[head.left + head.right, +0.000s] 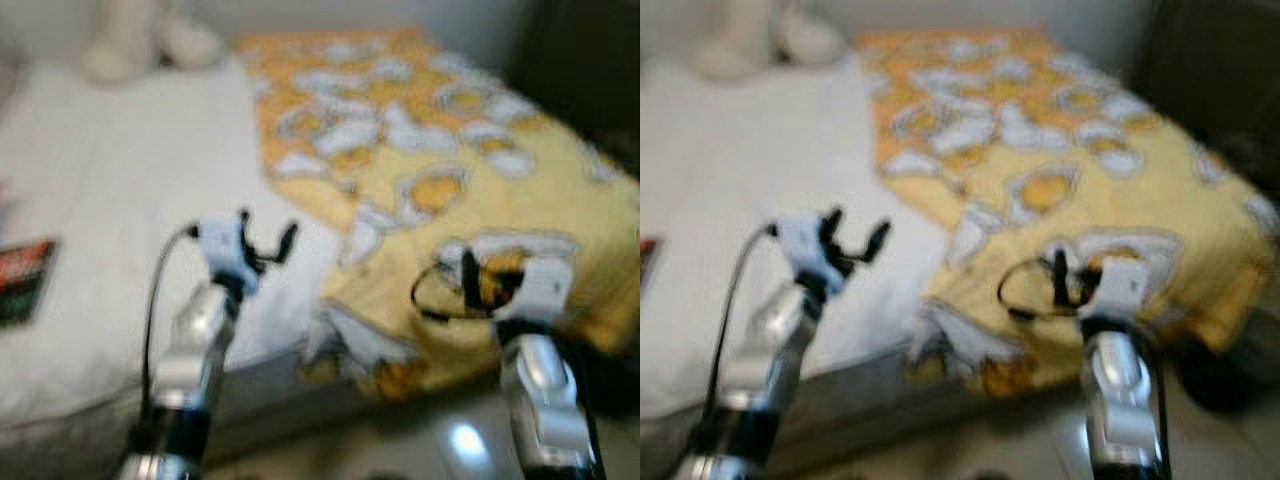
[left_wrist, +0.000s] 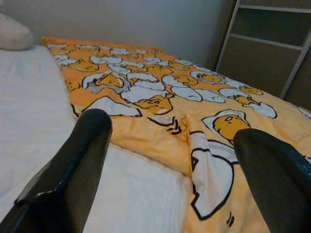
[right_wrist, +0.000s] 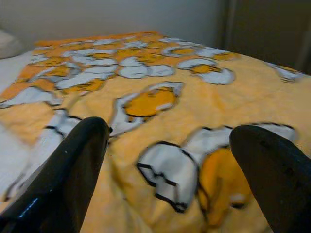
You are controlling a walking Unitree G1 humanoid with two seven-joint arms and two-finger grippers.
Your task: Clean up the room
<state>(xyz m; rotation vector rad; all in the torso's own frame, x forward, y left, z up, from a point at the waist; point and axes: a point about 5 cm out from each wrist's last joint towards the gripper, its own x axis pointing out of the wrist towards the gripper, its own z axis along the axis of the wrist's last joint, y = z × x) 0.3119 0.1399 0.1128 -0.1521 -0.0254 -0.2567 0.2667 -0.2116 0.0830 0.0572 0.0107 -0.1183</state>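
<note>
Both grippers, left (image 1: pixel 268 240) and right (image 3: pixel 165 160), hanging spread and empty over sheet and blanket (image 1: pixel 420 150), probably lining up to straighten it

soft matt cloth blanket (image 2: pixel 160 97)

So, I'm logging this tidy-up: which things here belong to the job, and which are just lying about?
Job:
- yellow blanket, rumpled across the bed
- left pincer, open, over the white sheet
- right pincer, open, over the blanket

Lying about:
- pale plush toy at the head
- dark flat item, too blurred to identify
</note>
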